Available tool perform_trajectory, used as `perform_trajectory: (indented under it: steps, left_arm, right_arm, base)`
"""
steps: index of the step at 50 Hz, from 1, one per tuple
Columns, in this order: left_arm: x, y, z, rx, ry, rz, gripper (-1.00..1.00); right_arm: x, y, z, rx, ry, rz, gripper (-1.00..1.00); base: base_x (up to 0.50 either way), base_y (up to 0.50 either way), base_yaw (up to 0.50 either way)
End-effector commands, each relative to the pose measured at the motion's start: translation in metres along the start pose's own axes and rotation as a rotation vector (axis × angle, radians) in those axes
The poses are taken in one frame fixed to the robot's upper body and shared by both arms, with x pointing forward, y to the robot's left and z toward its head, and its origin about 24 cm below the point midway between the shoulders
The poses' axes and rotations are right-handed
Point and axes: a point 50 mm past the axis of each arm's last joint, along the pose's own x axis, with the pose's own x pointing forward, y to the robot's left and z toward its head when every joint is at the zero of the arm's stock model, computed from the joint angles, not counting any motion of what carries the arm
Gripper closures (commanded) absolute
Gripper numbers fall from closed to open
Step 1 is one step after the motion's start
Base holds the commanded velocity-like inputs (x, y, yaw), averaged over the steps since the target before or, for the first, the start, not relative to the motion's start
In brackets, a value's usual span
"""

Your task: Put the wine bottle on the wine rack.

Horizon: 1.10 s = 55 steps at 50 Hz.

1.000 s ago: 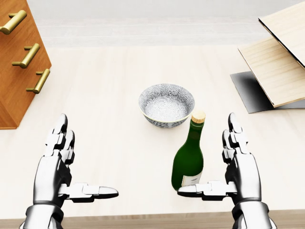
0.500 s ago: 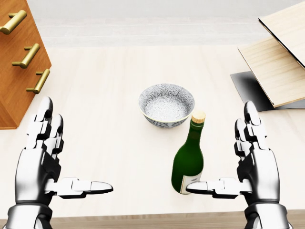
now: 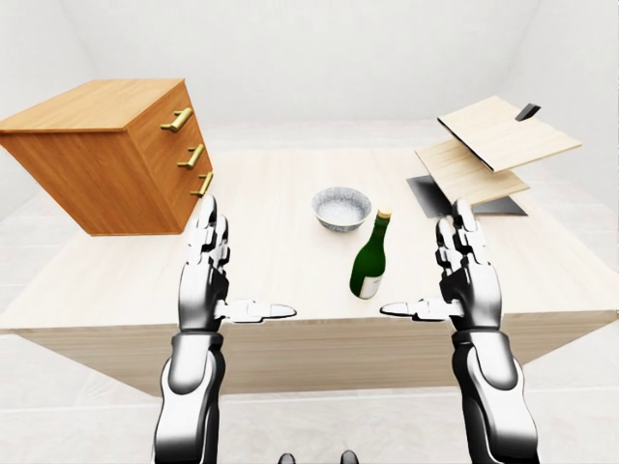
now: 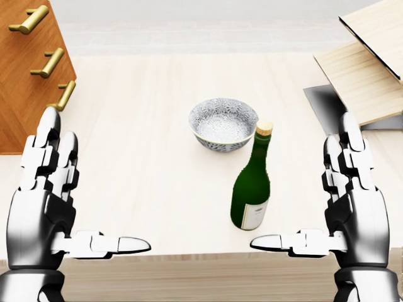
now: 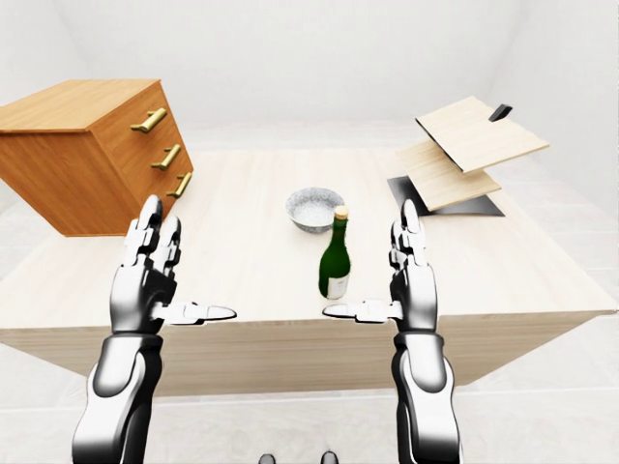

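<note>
- Step in hand, as we read it: approach, before any grasp. The dark green glass wine bottle with the cork stopper and pale label (image 4: 251,194) stands upright on the pale wooden table (image 4: 145,113), untouched, near the table's lower edge in the head view.
- Wine rack: we take the slanted light-wood shelves on a dark base plate (image 3: 484,155) at the upper right of the left-eye view to be it. Well apart from the bottle, up and to the right.
- Our right silver three-finger hand (image 4: 349,207) is spread wide: two fingers point up, thumb (image 4: 286,241) sticks out sideways toward the bottle. It holds nothing. Thumb tip sits just below and right of the bottle's base; no contact that we can see.
- Our left silver three-finger hand (image 4: 44,201) mirrors it, wide open and empty, well apart from the bottle on the left.
- Next move, our judgement: bring the right hand in to the bottle body, close around it below the shoulder, lift, carry right and up to the rack.
- Watch item: the white patterned ceramic bowl (image 4: 224,123) sits just above the bottle in the head view, near enough to clip on the lift.
- The orange-brown wooden drawer chest with brass handles (image 3: 116,150) is at far left, out of the path.
</note>
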Motion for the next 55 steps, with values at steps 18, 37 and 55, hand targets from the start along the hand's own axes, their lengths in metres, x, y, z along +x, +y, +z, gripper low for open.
perform_trajectory:
  steps: [18,37,55]
  left_arm:
    - [0.003,0.005,0.006,-0.009,-0.03,0.011,-1.0]
    - [-0.002,0.005,-0.005,-0.011,0.022,0.01,-1.0]
    - [-0.007,0.004,-0.006,-0.025,0.034,0.007,-1.0]
  right_arm:
    - [-0.001,0.004,-0.011,0.009,0.048,0.006,-1.0]
    - [-0.002,0.011,0.001,0.034,-0.001,0.037,-1.0]
    - [-0.003,0.011,0.017,0.075,-0.071,0.043,-1.0]
  base:
    - [-0.34,-0.34,0.0]
    - [-0.02,-0.5,0.0]
    - [0.0,-0.33,0.08]
